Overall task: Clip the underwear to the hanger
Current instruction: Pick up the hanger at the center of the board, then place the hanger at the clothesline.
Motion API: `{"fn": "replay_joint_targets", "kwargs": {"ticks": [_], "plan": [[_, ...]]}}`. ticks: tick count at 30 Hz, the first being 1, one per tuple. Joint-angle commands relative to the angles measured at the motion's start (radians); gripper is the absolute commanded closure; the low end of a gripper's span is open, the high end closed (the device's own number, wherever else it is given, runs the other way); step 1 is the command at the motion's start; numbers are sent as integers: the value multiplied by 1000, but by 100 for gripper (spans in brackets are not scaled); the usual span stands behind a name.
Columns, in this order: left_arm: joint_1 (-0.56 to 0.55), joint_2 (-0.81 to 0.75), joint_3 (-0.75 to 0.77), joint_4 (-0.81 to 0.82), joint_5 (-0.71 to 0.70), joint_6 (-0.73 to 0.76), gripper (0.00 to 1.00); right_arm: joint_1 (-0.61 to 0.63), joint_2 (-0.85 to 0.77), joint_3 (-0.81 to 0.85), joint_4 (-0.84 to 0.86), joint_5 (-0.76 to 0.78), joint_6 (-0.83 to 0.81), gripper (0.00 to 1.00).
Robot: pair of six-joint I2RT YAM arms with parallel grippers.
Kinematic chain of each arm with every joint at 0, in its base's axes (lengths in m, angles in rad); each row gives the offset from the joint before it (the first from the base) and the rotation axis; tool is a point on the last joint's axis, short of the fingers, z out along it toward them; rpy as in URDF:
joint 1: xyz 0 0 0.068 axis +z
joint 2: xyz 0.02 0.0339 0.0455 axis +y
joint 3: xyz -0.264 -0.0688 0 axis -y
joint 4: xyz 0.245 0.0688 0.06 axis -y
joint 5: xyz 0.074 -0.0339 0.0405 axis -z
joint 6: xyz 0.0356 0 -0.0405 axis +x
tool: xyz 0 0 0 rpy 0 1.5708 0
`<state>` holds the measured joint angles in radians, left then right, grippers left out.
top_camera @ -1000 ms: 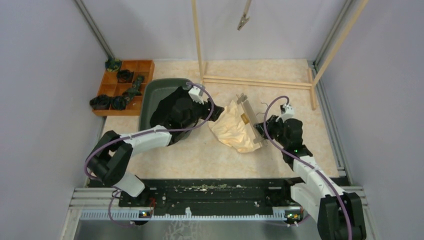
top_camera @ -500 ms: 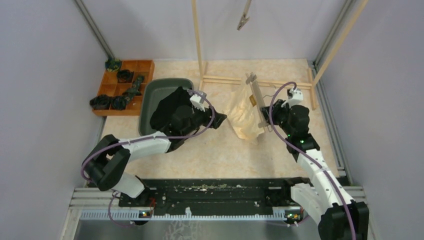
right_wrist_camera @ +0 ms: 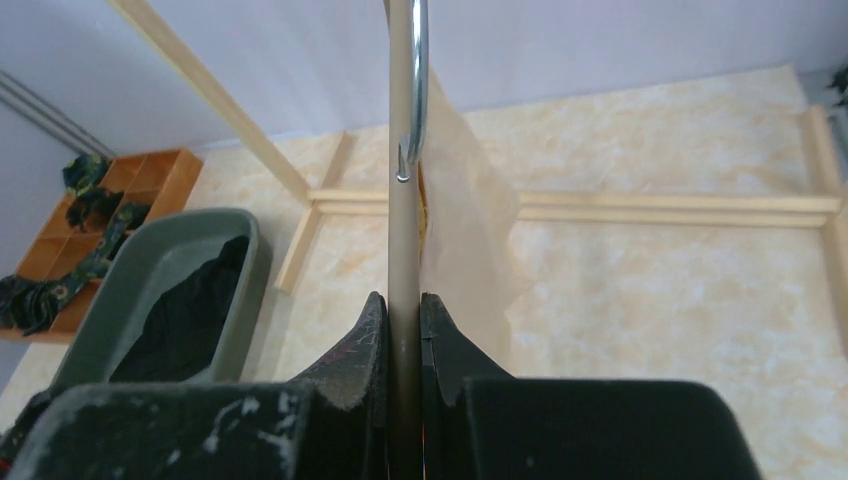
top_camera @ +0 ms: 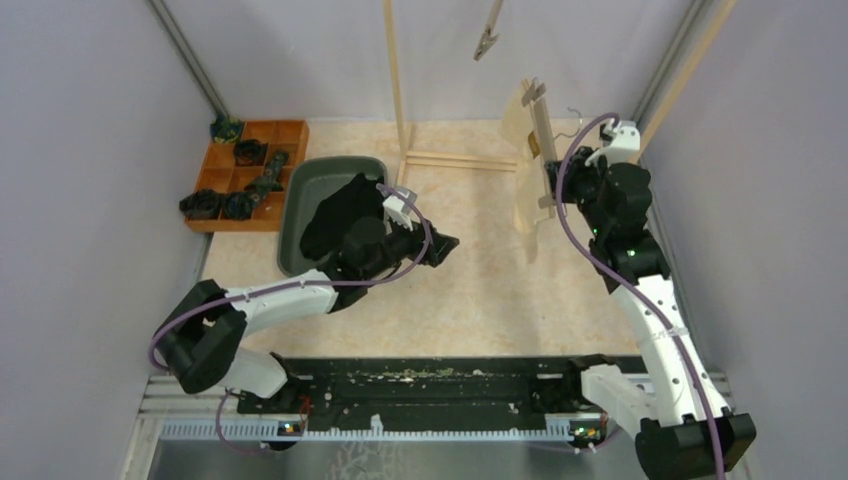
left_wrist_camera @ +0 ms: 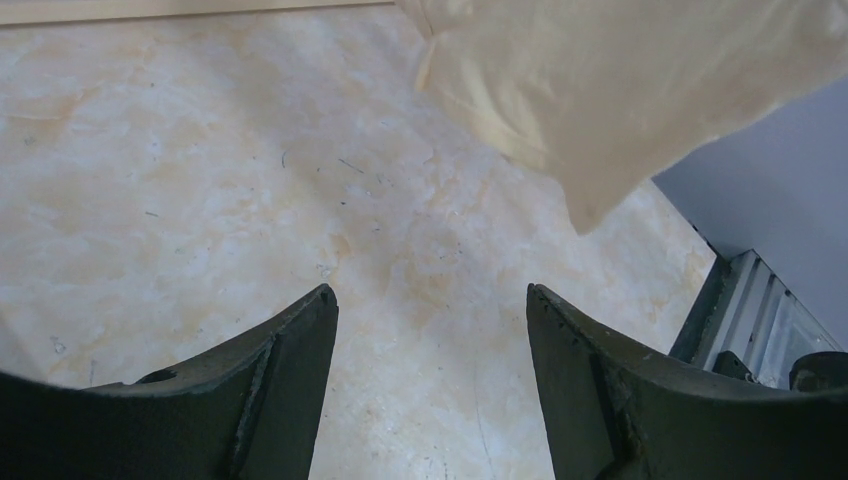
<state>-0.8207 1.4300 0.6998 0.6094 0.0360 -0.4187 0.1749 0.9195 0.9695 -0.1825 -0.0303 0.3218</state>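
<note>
Hanger [right_wrist_camera: 403, 200] with cream underwear [top_camera: 525, 195], seemingly clipped, is clenched by right gripper [right_wrist_camera: 403, 305]; left gripper [left_wrist_camera: 430, 300] is spread empty beside bin [top_camera: 318, 175].

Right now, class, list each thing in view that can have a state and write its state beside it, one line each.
Left fingers: open, empty, above the table.
Right fingers: shut on the hanger.
Hanger: gripped, held off the table.
Cream underwear: hanging from the hanger, off the table.
Black underwear: lying in the bin, not on the hanger.
</note>
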Motion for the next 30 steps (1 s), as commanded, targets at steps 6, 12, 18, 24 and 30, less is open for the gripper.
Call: {"fn": "replay_joint_targets", "kwargs": {"ticks": [6, 12, 18, 24, 30], "plan": [[-28, -58, 9, -36, 5, -5, 25, 7, 114, 327, -5, 105, -150, 100], [-32, -60, 5, -43, 4, -2, 25, -2, 214, 462, 62, 108, -206, 100], [-32, -82, -13, -40, -2, -3, 25, -51, 330, 599, 120, 100, -224, 100], [-35, -153, -74, -23, -8, -31, 25, -100, 465, 739, 157, 78, -224, 100], [-36, -242, -142, 5, -57, -31, 25, -123, 591, 891, 134, 65, -219, 100]]}}
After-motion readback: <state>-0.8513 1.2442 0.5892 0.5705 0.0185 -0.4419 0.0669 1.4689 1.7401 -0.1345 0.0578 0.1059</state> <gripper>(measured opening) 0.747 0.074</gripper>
